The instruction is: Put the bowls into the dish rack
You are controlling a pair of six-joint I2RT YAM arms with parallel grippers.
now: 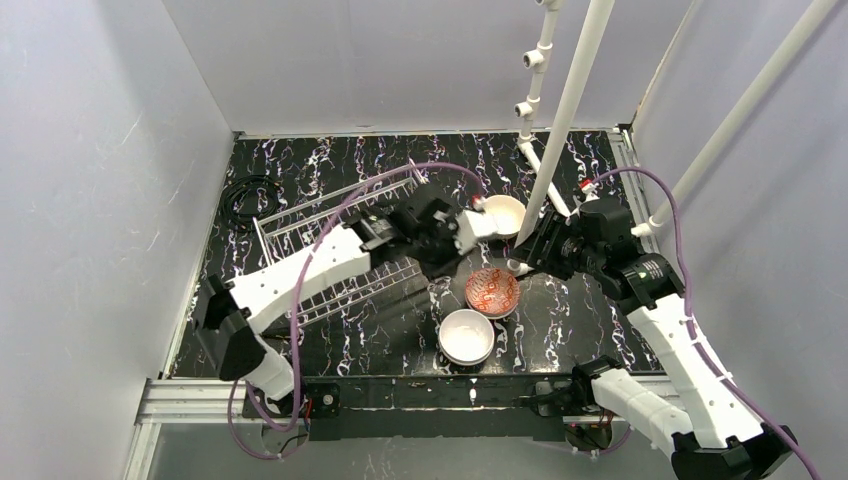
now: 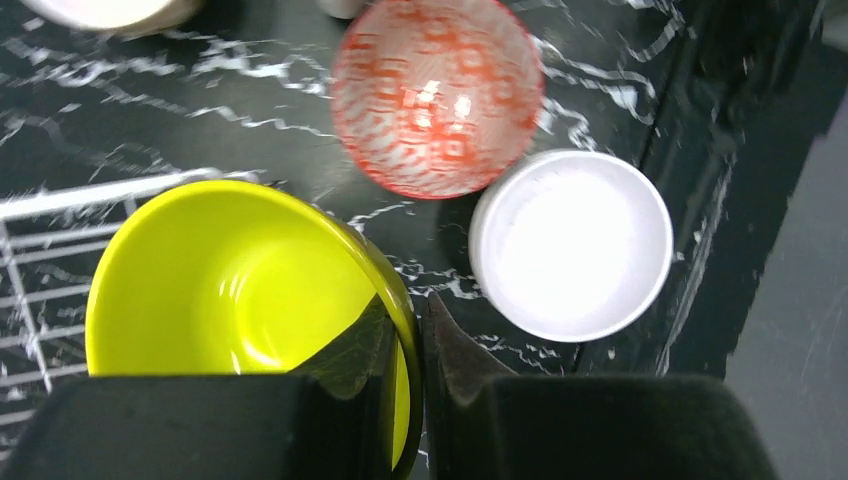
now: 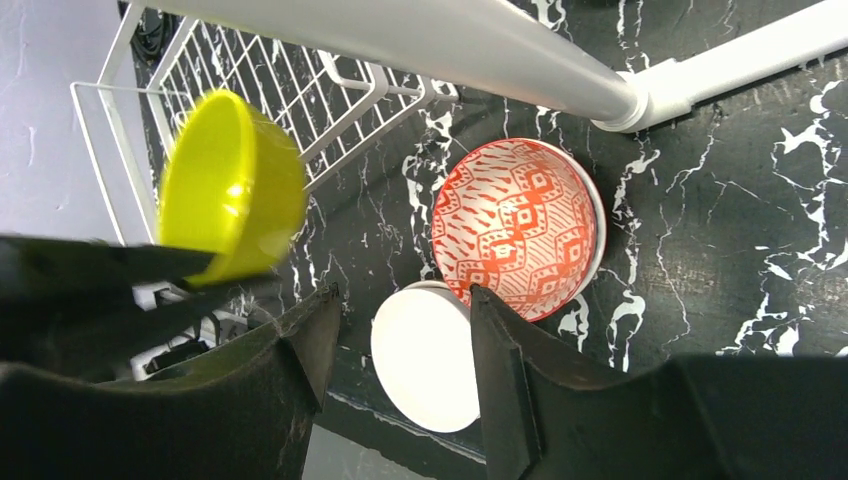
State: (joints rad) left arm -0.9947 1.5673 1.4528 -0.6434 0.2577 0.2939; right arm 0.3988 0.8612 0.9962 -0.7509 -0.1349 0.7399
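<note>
We log: left gripper (image 2: pixel 410 345) clamped on rim of glossy yellow-green bowl (image 2: pixel 230 280) | bowl tilted, seemingly beside edge of dish rack (image 3: pixel 300 90) | right gripper (image 3: pixel 402 300) apart, empty, above red-patterned bowl (image 3: pixel 515 225) and white bowl (image 3: pixel 425 365).

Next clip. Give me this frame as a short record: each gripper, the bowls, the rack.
left gripper: shut on the rim of the yellow-green bowl, which is off the table and tilted
right gripper: open, holding nothing, above the white bowl
on table: red-patterned bowl, white bowl, tan bowl
dish rack: right beside the yellow-green bowl
</note>
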